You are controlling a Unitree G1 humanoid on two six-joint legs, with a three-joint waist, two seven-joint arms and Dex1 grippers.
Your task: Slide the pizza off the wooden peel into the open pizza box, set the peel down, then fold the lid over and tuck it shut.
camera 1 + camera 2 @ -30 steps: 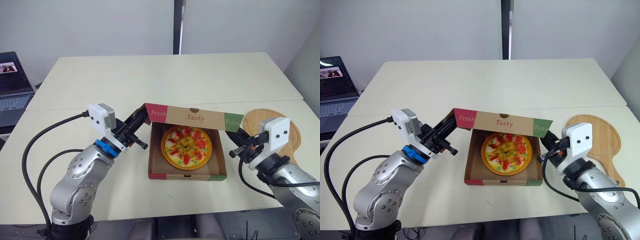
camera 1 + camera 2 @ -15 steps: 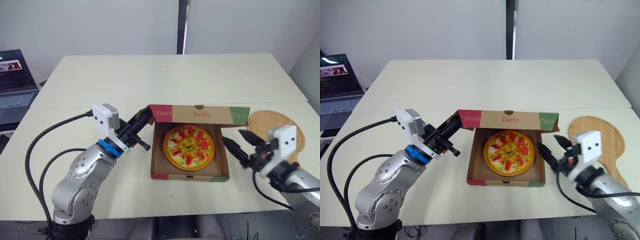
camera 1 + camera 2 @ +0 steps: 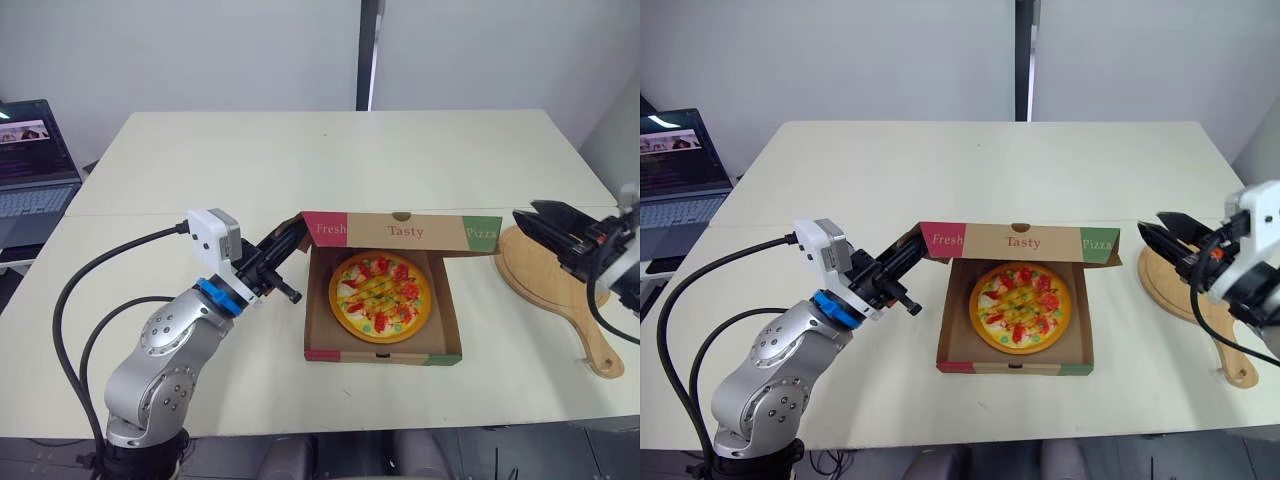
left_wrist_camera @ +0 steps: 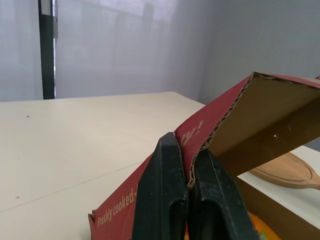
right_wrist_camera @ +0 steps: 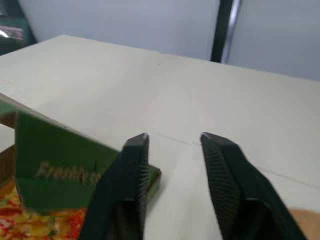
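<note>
The pizza (image 3: 378, 296) lies in the box (image 3: 385, 352) near the table's (image 3: 300, 160) front edge, so folding is in hand: the left gripper (image 4: 186, 150) pinches the lid's (image 3: 405, 229) corner, and the spread right gripper (image 5: 172, 139) probably must catch the other side.

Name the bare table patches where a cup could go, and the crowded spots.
Free: the table behind the lid; the near strip before the pizza box. Crowded: around the left gripper, and the peel by the right gripper.

We see an office or lab room: 2 pale desks (image 3: 330, 160) pushed together, plain white walls (image 3: 200, 50), an open laptop (image 3: 35, 175) off the desks' left edge.
</note>
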